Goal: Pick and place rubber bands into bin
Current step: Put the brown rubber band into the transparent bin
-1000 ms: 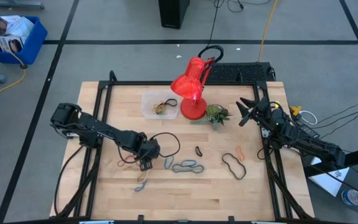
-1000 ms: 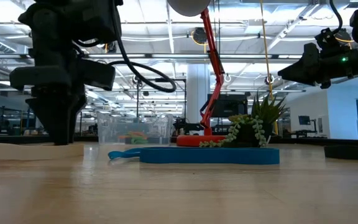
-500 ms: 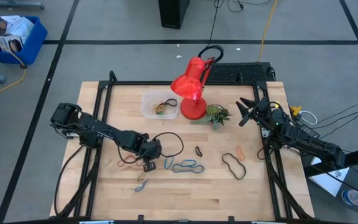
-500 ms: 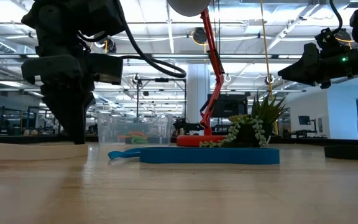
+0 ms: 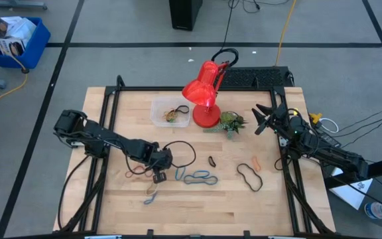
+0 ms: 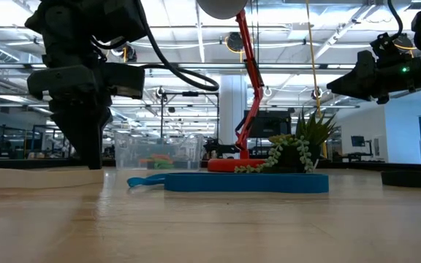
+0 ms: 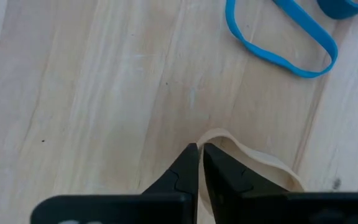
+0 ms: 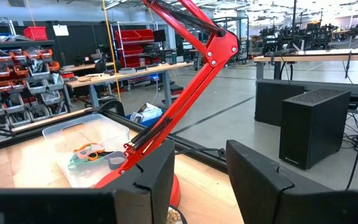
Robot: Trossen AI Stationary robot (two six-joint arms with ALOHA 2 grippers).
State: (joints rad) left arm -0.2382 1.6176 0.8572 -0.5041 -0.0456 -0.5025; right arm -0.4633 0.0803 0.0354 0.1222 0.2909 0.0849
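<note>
The left gripper (image 7: 199, 149) points down at the table, fingers pinched nearly together with a tan band (image 7: 253, 163) touching their tips; whether it is gripped I cannot tell. Just beyond the tips lies a blue band (image 7: 278, 43). Farther off, the bin (image 5: 170, 111) holds a few bands. The right gripper (image 5: 262, 119) hovers well apart by the plant (image 5: 231, 122), fingers spread, holding nothing.

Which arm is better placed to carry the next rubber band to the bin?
Left: its gripper is down on the table, pinching a tan rubber band. The right gripper waits open by the table's right edge.
</note>
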